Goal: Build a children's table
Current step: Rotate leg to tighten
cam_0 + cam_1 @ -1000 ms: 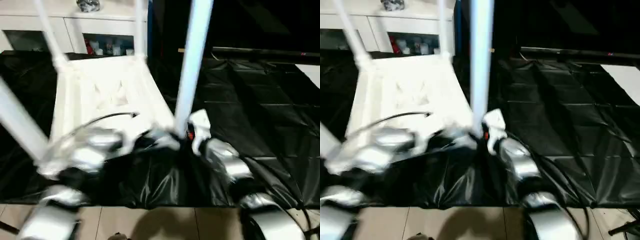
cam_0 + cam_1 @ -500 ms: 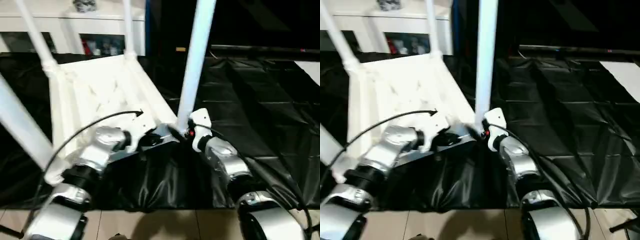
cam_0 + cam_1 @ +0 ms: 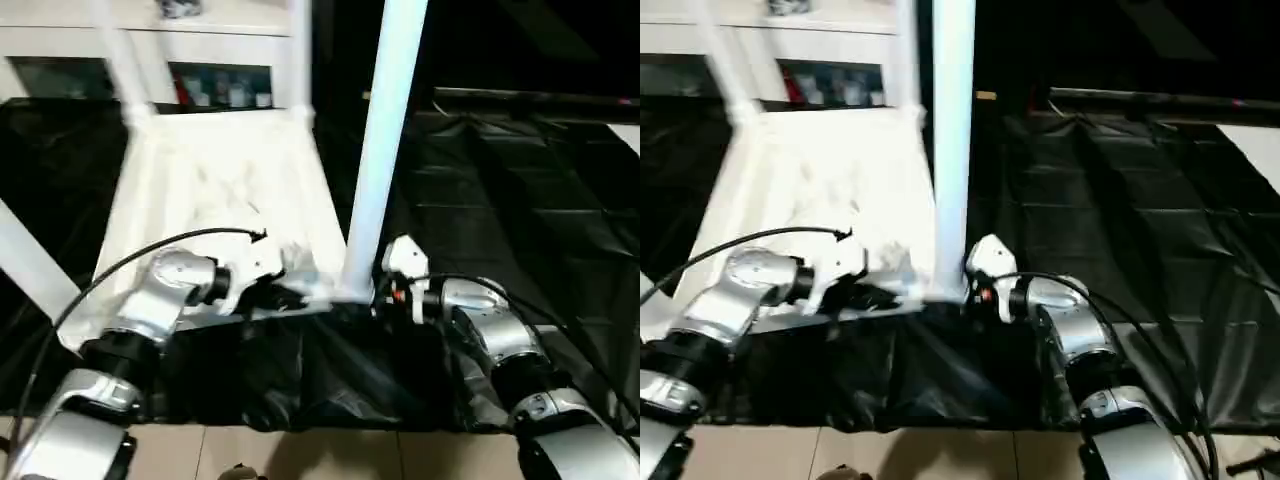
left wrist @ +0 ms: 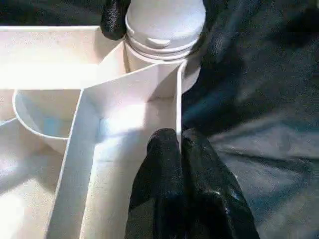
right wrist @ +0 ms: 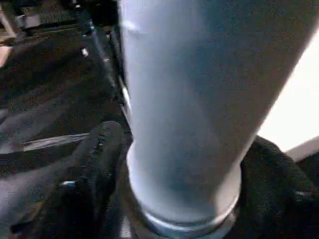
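Straddling the long white tubular leg (image 3: 378, 150), your right gripper (image 5: 174, 189) could cross-thread it; left gripper (image 4: 182, 149), shut, pins the white ribbed plastic tabletop (image 3: 215, 190).

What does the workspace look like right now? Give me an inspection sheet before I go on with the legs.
Surface: black sheeting, creased, spread over the worktable; pale floor at the near edge.
Job's things: tabletop lies underside up; near-right leg stands upright in its corner socket; three more legs rise from the other corners.
Clutter: flat white panel at the far right of the sheeting.
Grippers: left gripper shut, pinching a rib of the tabletop near that socket; right gripper has its fingers on either side of the near-right leg's base.
Cables: black cable arcs over the left forearm; more run along the right forearm.
Surroundings: white cabinet with glass doors behind the tabletop.
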Available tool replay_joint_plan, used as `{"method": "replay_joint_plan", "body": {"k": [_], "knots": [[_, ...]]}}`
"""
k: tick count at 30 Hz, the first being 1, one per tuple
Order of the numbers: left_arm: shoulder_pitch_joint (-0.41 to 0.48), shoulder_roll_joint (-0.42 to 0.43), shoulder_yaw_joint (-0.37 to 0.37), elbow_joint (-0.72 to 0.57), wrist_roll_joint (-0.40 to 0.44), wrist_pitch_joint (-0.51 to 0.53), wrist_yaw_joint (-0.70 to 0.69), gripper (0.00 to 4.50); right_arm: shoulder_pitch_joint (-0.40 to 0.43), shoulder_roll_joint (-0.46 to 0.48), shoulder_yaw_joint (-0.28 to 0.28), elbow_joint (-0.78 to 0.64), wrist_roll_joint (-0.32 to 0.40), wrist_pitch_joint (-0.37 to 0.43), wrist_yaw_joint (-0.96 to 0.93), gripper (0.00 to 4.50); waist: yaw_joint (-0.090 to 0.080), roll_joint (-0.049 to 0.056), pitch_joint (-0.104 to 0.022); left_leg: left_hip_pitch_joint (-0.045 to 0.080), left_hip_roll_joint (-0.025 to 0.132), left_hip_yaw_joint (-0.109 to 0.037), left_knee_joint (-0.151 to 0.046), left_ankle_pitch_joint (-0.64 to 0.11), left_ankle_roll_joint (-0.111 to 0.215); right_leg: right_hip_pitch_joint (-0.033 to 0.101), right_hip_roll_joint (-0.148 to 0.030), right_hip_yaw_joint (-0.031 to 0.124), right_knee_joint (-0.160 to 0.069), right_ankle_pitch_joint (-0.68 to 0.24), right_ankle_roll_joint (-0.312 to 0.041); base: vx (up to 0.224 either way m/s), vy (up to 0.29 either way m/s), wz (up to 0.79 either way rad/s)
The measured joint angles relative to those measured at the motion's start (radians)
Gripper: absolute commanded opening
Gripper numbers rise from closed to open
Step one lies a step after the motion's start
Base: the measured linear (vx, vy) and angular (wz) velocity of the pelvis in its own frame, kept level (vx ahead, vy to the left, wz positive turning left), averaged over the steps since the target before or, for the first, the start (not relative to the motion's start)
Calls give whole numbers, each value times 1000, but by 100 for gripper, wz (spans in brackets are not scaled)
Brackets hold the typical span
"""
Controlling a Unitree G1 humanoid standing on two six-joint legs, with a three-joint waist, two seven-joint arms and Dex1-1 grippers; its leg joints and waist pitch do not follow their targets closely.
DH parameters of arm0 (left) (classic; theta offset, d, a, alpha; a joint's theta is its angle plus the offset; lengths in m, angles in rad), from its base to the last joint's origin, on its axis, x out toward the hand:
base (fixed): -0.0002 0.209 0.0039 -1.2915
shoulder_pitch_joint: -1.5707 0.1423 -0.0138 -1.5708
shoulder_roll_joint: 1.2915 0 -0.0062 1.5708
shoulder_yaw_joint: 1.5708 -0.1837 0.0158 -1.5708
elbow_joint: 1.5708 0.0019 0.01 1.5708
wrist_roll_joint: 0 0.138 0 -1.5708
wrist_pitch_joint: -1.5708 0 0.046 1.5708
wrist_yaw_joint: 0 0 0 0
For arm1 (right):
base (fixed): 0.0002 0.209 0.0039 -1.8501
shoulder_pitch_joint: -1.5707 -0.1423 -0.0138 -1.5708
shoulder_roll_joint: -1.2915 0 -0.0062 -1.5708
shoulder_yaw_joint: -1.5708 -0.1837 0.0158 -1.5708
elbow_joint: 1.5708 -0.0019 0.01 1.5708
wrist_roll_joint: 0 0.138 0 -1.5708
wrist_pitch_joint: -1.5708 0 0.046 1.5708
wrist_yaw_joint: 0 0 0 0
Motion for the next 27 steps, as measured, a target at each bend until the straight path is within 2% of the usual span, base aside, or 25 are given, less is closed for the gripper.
{"method": "replay_joint_plan", "body": {"k": [1,2,5,7,14,16,19,22,23,27], "knots": [[0,0,-3,0,-1,-1,-6,0,0,0,2,-2,0,4,10,340,2,0,0,0,0,0,0,0,0,0,0,0,0,0,0,0,0,0],[0,1,-5,-1,-2,-2,-14,0,0,0,4,-4,4,9,22,314,5,-1,0,0,0,0,0,0,0,0,0,0,0,0,0,0,0,0],[1,7,-8,-2,-10,-3,-39,0,6,-4,4,-21,9,28,52,310,11,-2,-1,0,0,0,0,0,0,0,0,0,0,0,1,0,0,0],[6,8,-8,-7,-14,-7,-40,0,11,-7,4,-30,14,33,62,282,15,-2,-1,0,0,0,0,0,0,0,0,0,0,-1,1,0,0,0],[12,1,-4,-9,-13,-7,-21,0,17,-3,-2,-29,16,33,46,269,18,-3,-1,1,0,0,0,0,0,0,0,0,0,-1,2,0,0,0],[12,-16,6,-6,1,2,23,0,17,12,-17,-11,14,29,-14,268,18,-2,-2,2,0,0,0,0,0,1,0,0,1,-1,1,0,0,0],[-2,-64,22,26,28,26,142,0,5,58,-62,40,-3,25,-205,267,13,-3,-2,4,-1,0,0,1,-1,3,0,1,1,-2,4,-17,-1,0],[-40,-144,27,65,68,83,298,0,-30,123,-127,99,-16,55,-479,267,-5,-3,-2,4,-3,-2,0,1,-1,2,-1,1,0,-2,4,-55,3,-1],[-42,-166,27,66,72,97,331,0,-34,131,-135,105,-15,65,-536,267,-12,-3,-2,4,-4,-2,-1,1,-1,2,-2,1,-2,-2,4,-52,10,-2],[-42,-216,35,62,79,139,422,0,-56,176,-166,128,-20,87,-711,267,-24,-3,-2,3,-4,-3,0,1,-1,2,-2,1,-3,-2,4,0,0,0]]}}
